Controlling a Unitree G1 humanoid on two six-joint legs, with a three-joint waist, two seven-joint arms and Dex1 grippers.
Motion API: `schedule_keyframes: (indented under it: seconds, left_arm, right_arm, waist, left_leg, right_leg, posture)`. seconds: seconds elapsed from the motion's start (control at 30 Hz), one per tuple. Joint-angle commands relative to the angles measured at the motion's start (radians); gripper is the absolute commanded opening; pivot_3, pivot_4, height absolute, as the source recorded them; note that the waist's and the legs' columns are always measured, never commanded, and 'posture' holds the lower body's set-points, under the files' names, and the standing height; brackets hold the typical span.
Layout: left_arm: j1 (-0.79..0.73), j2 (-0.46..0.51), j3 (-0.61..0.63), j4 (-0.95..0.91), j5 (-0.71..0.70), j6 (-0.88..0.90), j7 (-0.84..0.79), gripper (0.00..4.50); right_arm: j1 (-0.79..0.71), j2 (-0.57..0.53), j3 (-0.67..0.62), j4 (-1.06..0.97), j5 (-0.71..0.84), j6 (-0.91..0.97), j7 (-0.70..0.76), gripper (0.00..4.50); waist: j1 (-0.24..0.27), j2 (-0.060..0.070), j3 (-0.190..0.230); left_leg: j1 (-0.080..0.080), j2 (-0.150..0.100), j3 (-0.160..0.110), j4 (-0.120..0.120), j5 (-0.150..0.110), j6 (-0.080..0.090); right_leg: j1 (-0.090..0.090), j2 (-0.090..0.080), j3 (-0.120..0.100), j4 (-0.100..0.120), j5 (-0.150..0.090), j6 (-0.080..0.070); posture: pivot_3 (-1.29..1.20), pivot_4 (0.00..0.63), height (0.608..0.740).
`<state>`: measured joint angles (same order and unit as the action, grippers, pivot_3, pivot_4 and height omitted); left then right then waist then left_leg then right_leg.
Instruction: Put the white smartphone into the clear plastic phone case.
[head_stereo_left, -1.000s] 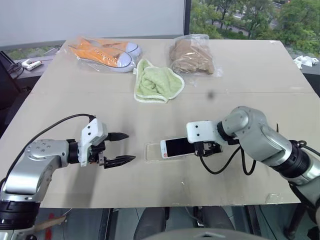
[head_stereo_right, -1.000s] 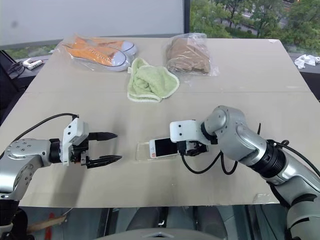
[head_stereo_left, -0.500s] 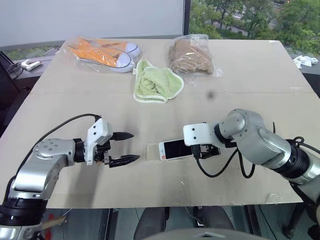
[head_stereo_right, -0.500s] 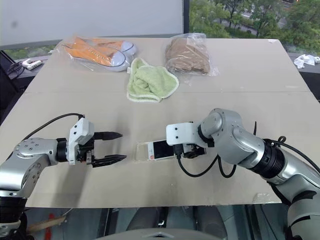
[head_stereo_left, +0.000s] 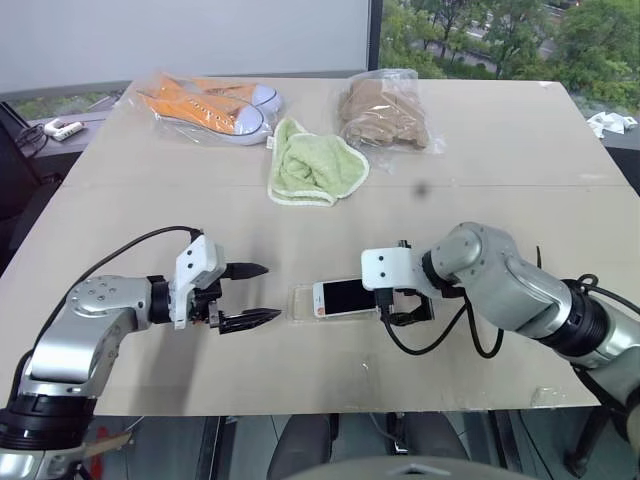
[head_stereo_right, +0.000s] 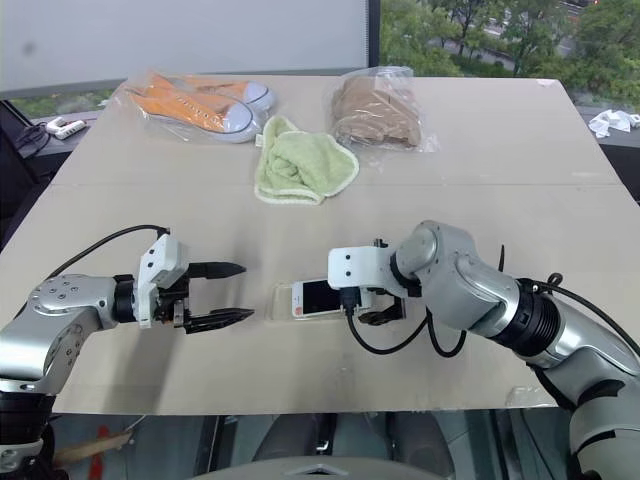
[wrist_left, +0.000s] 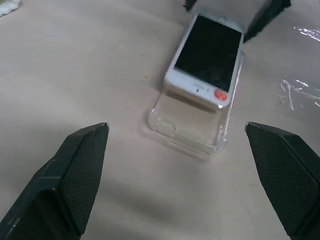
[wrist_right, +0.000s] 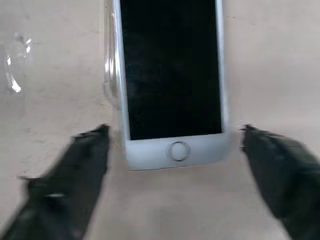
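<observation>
The white smartphone (head_stereo_left: 345, 297) lies screen up near the front of the surface (head_stereo_left: 300, 200), its long axis running nine to three o'clock. Its nine o'clock end overlaps the clear plastic phone case (wrist_left: 192, 125), half seated. The right gripper (wrist_right: 175, 165), jaws wide and holding nothing, straddles the phone's three o'clock end, nearest for the push. The left gripper (head_stereo_left: 255, 295) hangs open and empty off nine o'clock, apart from the case.

Bare table (head_stereo_left: 300, 380) between left gripper (head_stereo_left: 252, 294) and phone case (head_stereo_left: 303, 303); open path there. Phone (head_stereo_left: 345, 296) partly over case, right gripper (head_stereo_left: 405, 305) crowding its far end. Towel (head_stereo_left: 314, 165), bagged shoes (head_stereo_left: 205, 106) well apart behind.
</observation>
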<state>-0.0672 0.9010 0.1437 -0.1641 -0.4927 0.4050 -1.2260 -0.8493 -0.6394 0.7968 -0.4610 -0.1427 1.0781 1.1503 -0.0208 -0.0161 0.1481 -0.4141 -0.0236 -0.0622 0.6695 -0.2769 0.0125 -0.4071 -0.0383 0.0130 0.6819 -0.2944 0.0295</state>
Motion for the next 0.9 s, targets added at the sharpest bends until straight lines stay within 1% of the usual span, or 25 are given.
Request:
schedule_keyframes:
  seconds: [0.03,0.17,0.33,0.47,0.53,0.6,0.67,0.7,0.77,0.8,0.83,0.87,0.9]
  left_arm:
    - [-0.011,0.006,0.0,-0.001,0.002,-0.014,-0.011,4.5]
    - [-0.019,0.004,-0.01,0.001,0.005,-0.014,-0.012,4.5]
    - [-0.02,0.009,-0.014,0.004,0.004,-0.017,-0.017,4.5]
    - [-0.016,0.009,-0.017,0.0,0.002,-0.015,-0.019,4.5]
    - [-0.015,0.01,-0.018,-0.001,0.002,-0.014,-0.019,4.5]
    - [-0.015,0.011,-0.017,-0.002,0.002,-0.012,-0.019,4.5]
    - [-0.011,0.015,-0.014,-0.003,0.002,-0.012,-0.021,4.5]
    - [-0.008,0.017,-0.012,-0.004,0.002,-0.011,-0.022,4.5]
    - [-0.004,0.021,-0.009,-0.011,0.0,-0.007,-0.021,4.5]
    - [-0.002,0.022,-0.008,-0.014,-0.002,-0.005,-0.021,4.5]
    - [-0.001,0.024,-0.006,-0.022,-0.005,0.001,-0.019,4.5]
    - [0.0,0.027,-0.004,-0.029,-0.008,0.007,-0.017,4.5]
    - [0.001,0.029,-0.003,-0.036,-0.011,0.012,-0.015,4.5]
  right_arm:
    - [-0.025,-0.011,-0.006,-0.043,0.016,-0.007,-0.003,4.41]
    - [-0.029,-0.001,-0.042,-0.054,0.044,0.004,-0.014,4.41]
    - [-0.036,0.052,-0.175,-0.082,0.15,0.058,-0.029,4.41]
    - [0.011,0.056,-0.173,-0.07,0.181,0.002,-0.059,4.41]
    - [0.035,0.072,-0.171,-0.04,0.179,-0.04,-0.091,3.91]
    - [0.045,0.073,-0.165,-0.019,0.177,-0.066,-0.107,3.22]
    - [0.057,0.081,-0.172,-0.008,0.198,-0.08,-0.108,2.17]
    - [0.064,0.088,-0.176,-0.001,0.205,-0.088,-0.115,2.17]
    - [0.07,0.088,-0.17,0.007,0.21,-0.097,-0.123,2.64]
    - [0.071,0.087,-0.167,0.008,0.212,-0.098,-0.125,3.06]
    - [0.074,0.091,-0.17,0.005,0.223,-0.088,-0.126,3.26]
    - [0.076,0.095,-0.174,0.0,0.233,-0.082,-0.125,3.92]
    - [0.078,0.1,-0.18,-0.003,0.242,-0.081,-0.127,4.18]
  waist:
    - [0.0,0.0,0.0]
    - [0.0,0.0,0.0]
    - [-0.008,0.0,0.0]
    - [-0.009,-0.002,-0.001]
    - [-0.011,-0.002,-0.001]
    - [-0.016,-0.002,-0.001]
    - [-0.018,-0.002,-0.001]
    - [-0.019,-0.002,-0.001]
    - [-0.021,-0.002,-0.001]
    - [-0.02,-0.002,-0.001]
    - [-0.02,-0.002,-0.001]
    - [-0.02,-0.002,-0.001]
    - [-0.02,-0.002,-0.001]
  left_leg:
    - [0.0,0.0,0.0,0.0,0.0,0.0]
    - [0.0,0.0,0.0,0.0,0.0,0.0]
    - [0.0,0.0,0.0,0.0,0.0,0.0]
    - [0.0,0.0,-0.001,0.0,0.0,0.0]
    - [0.0,0.0,-0.001,0.0,0.0,0.0]
    - [0.0,0.0,0.0,0.001,0.0,0.0]
    - [0.0,0.0,0.0,0.001,0.0,0.0]
    - [0.0,0.0,0.0,0.001,0.0,0.0]
    - [0.001,0.0,0.0,0.001,0.0,0.0]
    - [0.001,0.0,0.0,0.001,0.0,0.0]
    - [0.001,0.0,0.0,0.001,0.0,0.0]
    - [0.001,0.0,0.0,0.001,0.0,0.0]
    - [0.001,0.0,0.0,0.001,0.0,0.0]
  right_leg:
    - [0.0,0.0,0.0,0.0,0.0,0.0]
    - [0.0,0.0,0.0,0.0,0.0,0.0]
    - [0.0,0.0,0.0,0.001,0.0,0.0]
    - [0.0,0.0,0.0,0.001,0.0,0.0]
    - [0.0,0.0,-0.001,0.001,0.0,0.0]
    - [0.0,0.0,0.0,0.002,0.0,0.0]
    - [0.0,0.0,0.0,0.002,0.0,0.0]
    - [0.0,0.0,0.0,0.003,0.0,0.0]
    - [0.0,0.0,0.0,0.003,0.0,0.0]
    - [0.0,0.0,0.0,0.004,0.0,0.0]
    - [0.0,0.0,0.0,0.004,0.0,0.0]
    - [0.0,0.0,0.0,0.004,0.0,0.0]
    - [0.0,0.0,0.0,0.004,0.0,0.0]
  posture:
    - [0.0,0.15,0.74]
    - [0.0,0.15,0.74]
    - [0.0,0.15,0.74]
    - [0.0,0.15,0.74]
    - [0.0,0.15,0.74]
    - [0.0,0.15,0.74]
    - [0.0,0.15,0.74]
    - [0.0,0.15,0.74]
    - [0.0,0.15,0.74]
    - [0.0,0.15,0.74]
    - [0.0,0.15,0.74]
    - [0.0,0.15,0.74]
    - [0.0,0.15,0.74]
